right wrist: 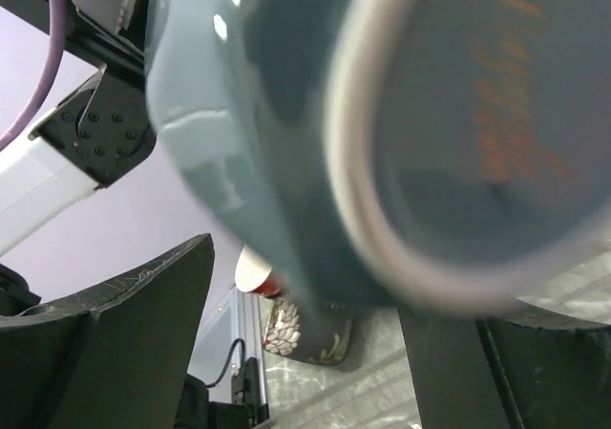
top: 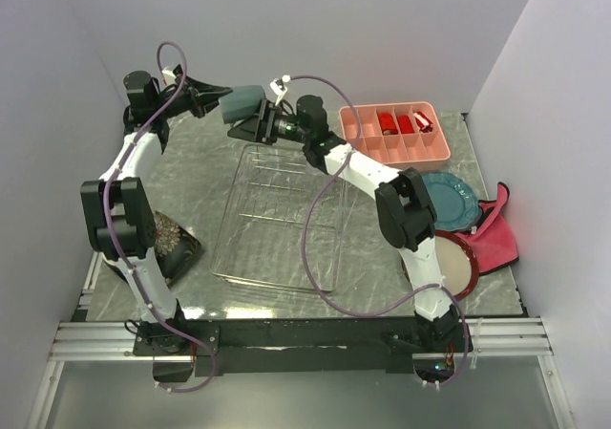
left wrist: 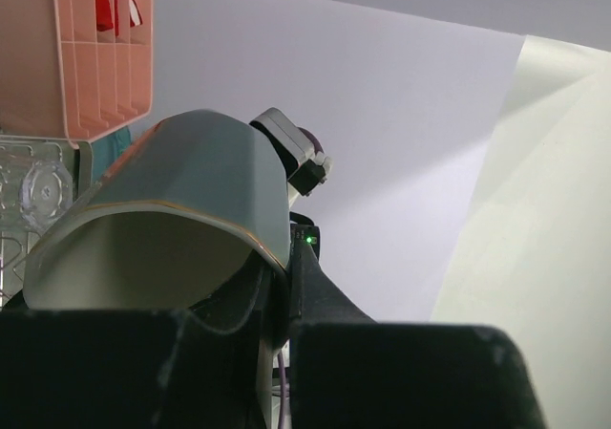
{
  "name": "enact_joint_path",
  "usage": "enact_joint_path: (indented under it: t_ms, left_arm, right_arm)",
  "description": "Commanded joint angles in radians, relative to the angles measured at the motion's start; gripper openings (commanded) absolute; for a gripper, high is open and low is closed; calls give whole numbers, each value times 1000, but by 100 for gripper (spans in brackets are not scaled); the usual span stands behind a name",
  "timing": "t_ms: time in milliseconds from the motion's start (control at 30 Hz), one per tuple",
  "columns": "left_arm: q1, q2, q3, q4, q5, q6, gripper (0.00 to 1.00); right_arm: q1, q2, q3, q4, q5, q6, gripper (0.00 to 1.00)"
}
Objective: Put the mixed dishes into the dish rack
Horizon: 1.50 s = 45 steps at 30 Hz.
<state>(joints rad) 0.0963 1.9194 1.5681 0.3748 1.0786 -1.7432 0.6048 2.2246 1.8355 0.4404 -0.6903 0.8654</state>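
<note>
The grey-blue mug (top: 246,104) hangs in the air over the far end of the clear wire dish rack (top: 277,281), between my two grippers. My left gripper (top: 221,96) is shut on the mug's rim, with one finger inside the mug (left wrist: 191,181) and one outside; the gripper (left wrist: 277,257) sits at the rim's right side. My right gripper (top: 260,121) is at the mug's other end. In the right wrist view the blurred mug (right wrist: 286,114) fills the space between the wide-spread fingers of that gripper (right wrist: 315,295), with a gap on the left.
The pink compartment tray (top: 393,133) with red blocks stands at the back right. The teal plate (top: 451,200), the red-rimmed cream plate (top: 453,262) and the pink-red cloth (top: 496,233) lie at the right. The black floral square plate (top: 177,243) lies at the left, behind the left arm.
</note>
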Motion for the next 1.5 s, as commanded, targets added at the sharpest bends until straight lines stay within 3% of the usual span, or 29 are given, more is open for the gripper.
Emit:
enact_joint_path:
  t_ms: [0, 500, 600, 633, 733, 833, 867, 900, 967, 1067, 1233, 1367, 1467]
  left_arm:
    - [-4, -111, -5, 35, 30, 4, 1]
    - [40, -83, -95, -42, 43, 48, 1]
    - [42, -79, -92, -141, 35, 103, 1]
    - [42, -77, -92, -167, 32, 123, 1]
    - [45, -57, -76, -276, -11, 264, 3]
    - [48, -45, -59, -306, -64, 376, 27]
    - [48, -43, -48, -329, -94, 440, 51]
    - [48, -42, -30, -352, -104, 468, 65]
    - [46, -40, -16, -404, -118, 543, 82]
    - [48, -48, 3, -465, -166, 640, 99]
    - [59, -91, 36, -618, -282, 810, 100]
    - [94, -132, 46, -718, -328, 968, 100]
    - [144, -175, 15, -722, -353, 979, 99]
  right_arm:
    - [24, 20, 80, 43, 40, -19, 81]
    - [16, -31, 76, 34, 74, -65, 40]
    - [24, -42, 88, 15, 52, -120, 19]
    - [26, -46, 90, -5, 42, -143, 0]
    - [29, -126, 88, -179, 129, -209, 0]
    - [24, -219, 62, -316, 190, -354, 0]
    - [23, -242, 51, -353, 216, -393, 0]
    - [16, -265, 44, -402, 241, -452, 0]
    - [10, -310, 50, -434, 285, -502, 0]
    - [-7, -327, 82, -529, 314, -594, 0]
    - [-10, -298, 154, -643, 313, -853, 0]
    - [-8, -299, 122, -670, 356, -1066, 0]
    - [-8, -290, 117, -719, 388, -1161, 0]
